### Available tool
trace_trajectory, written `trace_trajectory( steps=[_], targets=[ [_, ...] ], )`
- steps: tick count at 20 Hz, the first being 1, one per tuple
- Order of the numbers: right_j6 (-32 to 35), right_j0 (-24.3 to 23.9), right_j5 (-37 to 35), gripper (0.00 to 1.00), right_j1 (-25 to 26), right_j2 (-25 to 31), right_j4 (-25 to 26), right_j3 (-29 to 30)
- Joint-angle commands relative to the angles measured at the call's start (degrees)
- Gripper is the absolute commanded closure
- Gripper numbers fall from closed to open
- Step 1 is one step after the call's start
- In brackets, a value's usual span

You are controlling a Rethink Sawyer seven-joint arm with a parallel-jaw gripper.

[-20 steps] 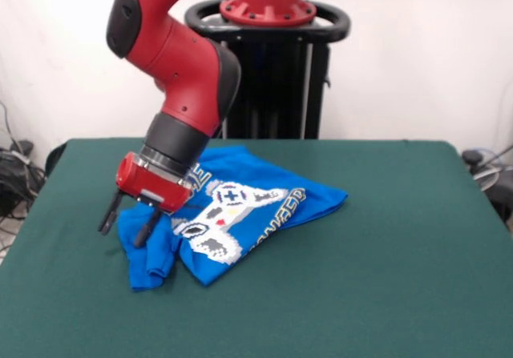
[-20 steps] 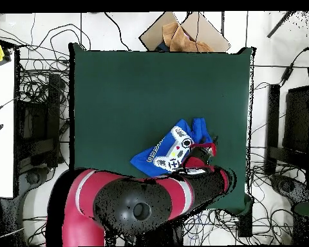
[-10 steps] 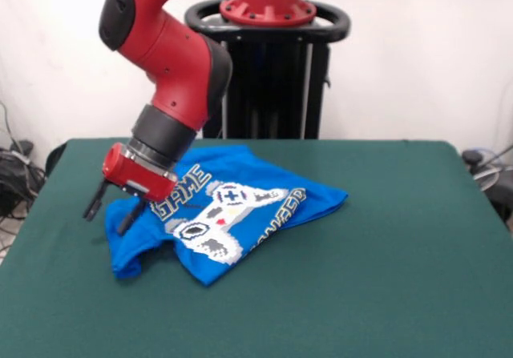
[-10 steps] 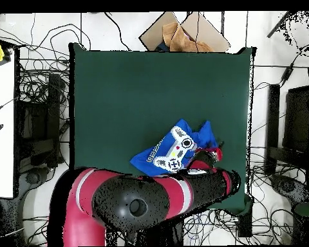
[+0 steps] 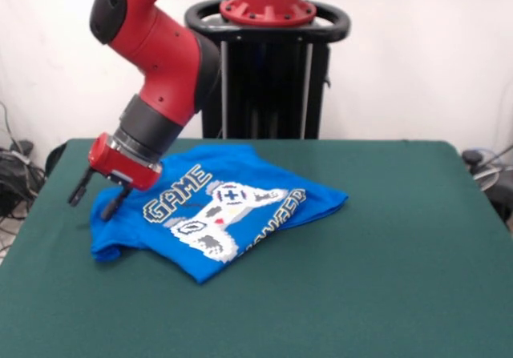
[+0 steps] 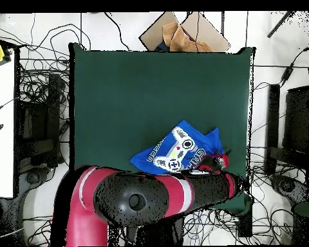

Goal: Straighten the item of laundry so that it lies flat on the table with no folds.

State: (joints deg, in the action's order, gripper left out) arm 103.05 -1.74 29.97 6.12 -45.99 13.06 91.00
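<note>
Dragged outward toward table edge since a second ago: gripper [image 5: 94,197] and the shirt corner with it. Bunched fold at that end of the item of laundry [image 5: 216,210] now pulled out; "GAME" lettering fully readable where previously half hidden. Overhead view matches: blue cloth [image 6: 179,148] spread wider toward arm side.

Lies on the table [image 5: 385,278], nearer one side edge and the back than centre. Print side up. Opposite end still rumpled, hem doubled under along the front edge, so not yet flat.

Angled low and outward, probably to keep tension along the cloth while sliding it.

Jaws spread apart, two dark fingers [image 5: 78,190] visibly separated, tips at or just past the shirt's edge. Nothing clearly pinched between them; contact with fabric or table not resolvable.
</note>
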Motion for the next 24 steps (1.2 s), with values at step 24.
trace_trajectory(
  steps=[24],
  targets=[
    [2.89,-7.67,-7.37,0.0,0.85,4.61,12.56,-1.9]
  ],
)
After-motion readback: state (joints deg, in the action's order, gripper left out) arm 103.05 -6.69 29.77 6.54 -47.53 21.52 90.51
